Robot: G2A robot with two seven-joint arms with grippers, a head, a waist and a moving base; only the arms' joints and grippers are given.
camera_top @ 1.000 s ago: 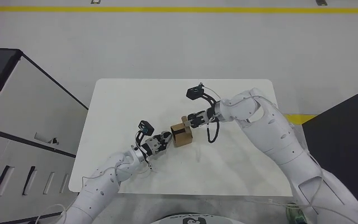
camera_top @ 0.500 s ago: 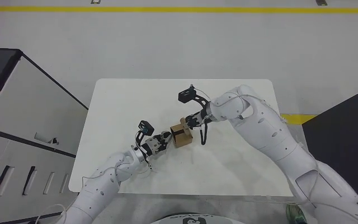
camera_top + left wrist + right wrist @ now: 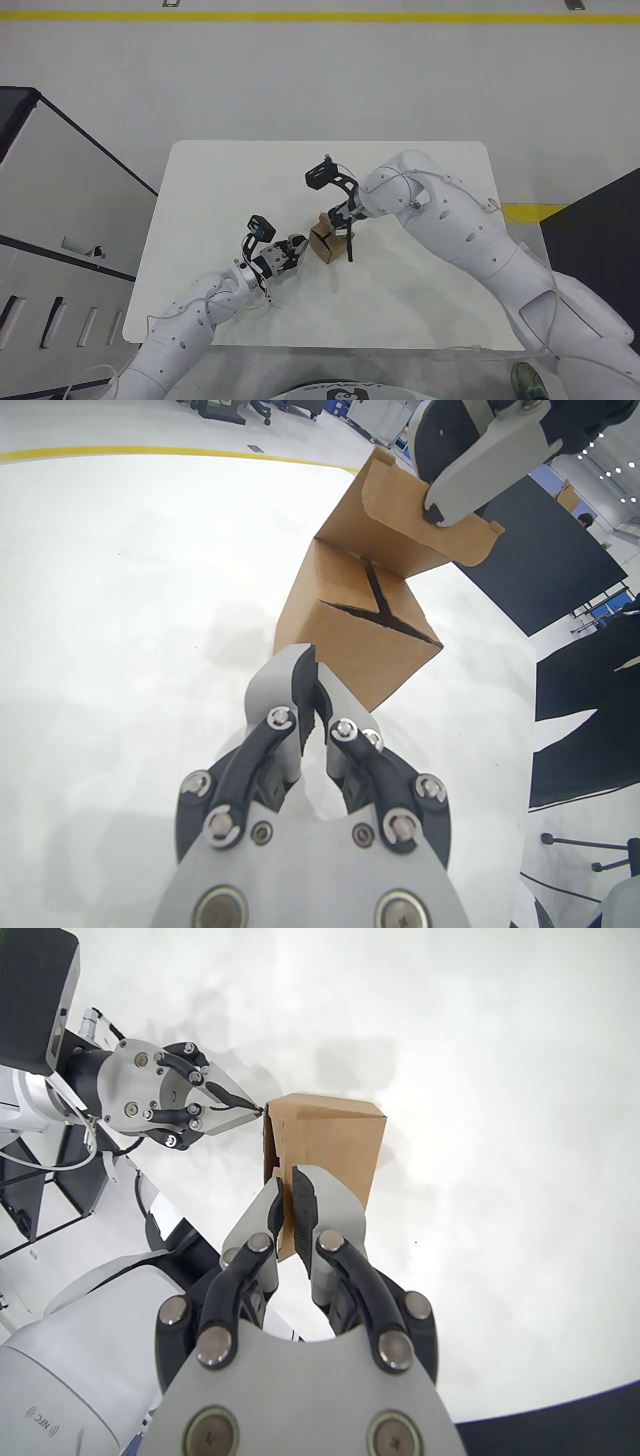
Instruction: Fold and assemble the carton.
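A small brown carton (image 3: 324,241) stands tilted near the middle of the white table (image 3: 430,290). Its inner top flaps are folded in and meet in a Y-shaped seam (image 3: 372,602). One top flap (image 3: 400,515) stands out open. My right gripper (image 3: 286,1184) is shut on that flap's edge and comes at the carton (image 3: 330,1148) from above; the same gripper (image 3: 339,224) sits over the box in the top view. My left gripper (image 3: 315,662) is shut with nothing between its fingers, its tips against the carton's lower near corner. The right wrist view has those left tips (image 3: 256,1113) touching the box's edge.
A dark cabinet (image 3: 40,190) stands off the table's left side and a black panel (image 3: 600,240) off its right side. Bare table lies all around the carton.
My right arm has swung left and over the carton, tilting and turning the box toward the left gripper. The left arm has kept still.
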